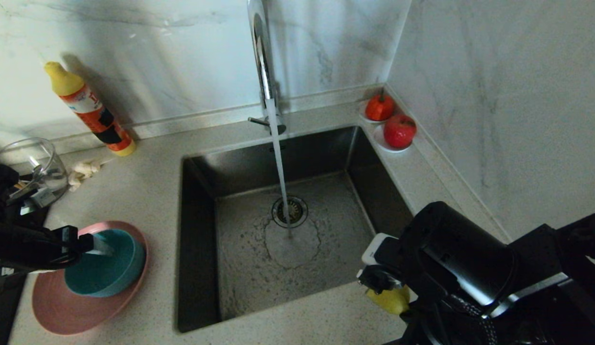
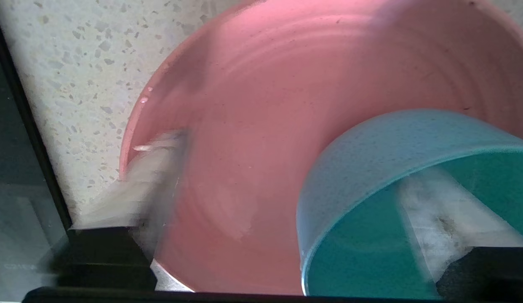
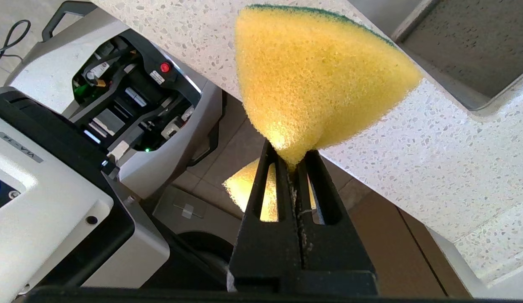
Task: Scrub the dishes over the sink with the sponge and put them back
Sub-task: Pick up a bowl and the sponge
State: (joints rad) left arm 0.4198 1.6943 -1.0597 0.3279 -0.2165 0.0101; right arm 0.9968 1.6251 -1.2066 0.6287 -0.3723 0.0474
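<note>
so: r tool (image 3: 293,168) clenched on sponge (image 3: 316,80); l tool (image 2: 282,202) spread astride bowl (image 2: 371,160) rim; "vla-14" label (image 3: 19,147)

The head view is dim, the wall brightest toward ten o'clock; the bottle (image 1: 89,110) throws a soft shadow toward one o'clock. Glare streaks the tap (image 1: 263,57). Straight edges bow near the corners. The left tool's fingers (image 2: 139,185) are motion-blurred.
</note>
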